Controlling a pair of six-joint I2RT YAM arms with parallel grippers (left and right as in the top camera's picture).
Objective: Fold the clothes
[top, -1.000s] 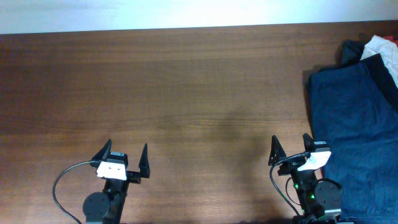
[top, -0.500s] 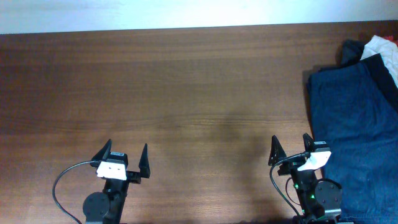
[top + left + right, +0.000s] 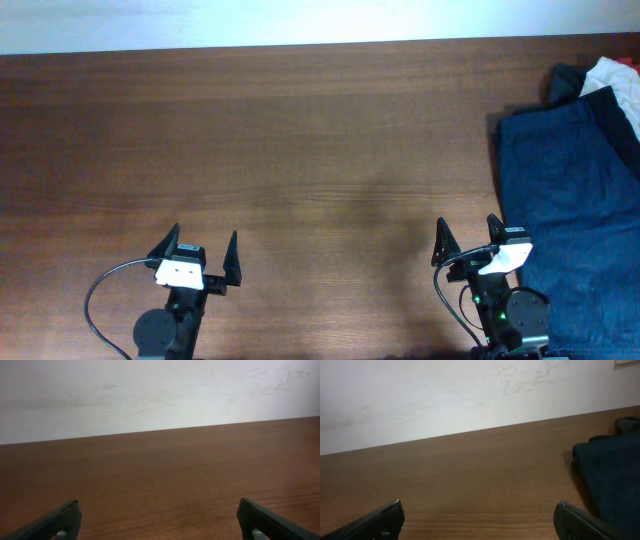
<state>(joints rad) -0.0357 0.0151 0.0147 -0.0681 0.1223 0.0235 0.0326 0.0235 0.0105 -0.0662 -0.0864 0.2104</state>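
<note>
- At the table's right edge lies the navy blue garment (image 3: pixel 575 200), spread flat and running off the overhead view, with dark grey cloth (image 3: pixel 566 82) and a white piece (image 3: pixel 618 78) bunched at its far corner.
- My right gripper (image 3: pixel 467 240) sits just beside the garment's near left edge, jaws spread wide and empty; my left gripper (image 3: pixel 200 248) is parked well apart from it, jaws equally wide and holding nothing.
- I judge the first step is dragging the navy garment toward the middle, so I would pinch its left hem low with the right gripper, taking one layer only.
- Bare wooden table (image 3: pixel 300 150) fills the middle, so nothing blocks the pull.
- My worry is that the pieces piled at the far corner may come along with it.
- From the right wrist view I see only the garment's edge (image 3: pixel 612 475), so grip depth is hard to judge.
</note>
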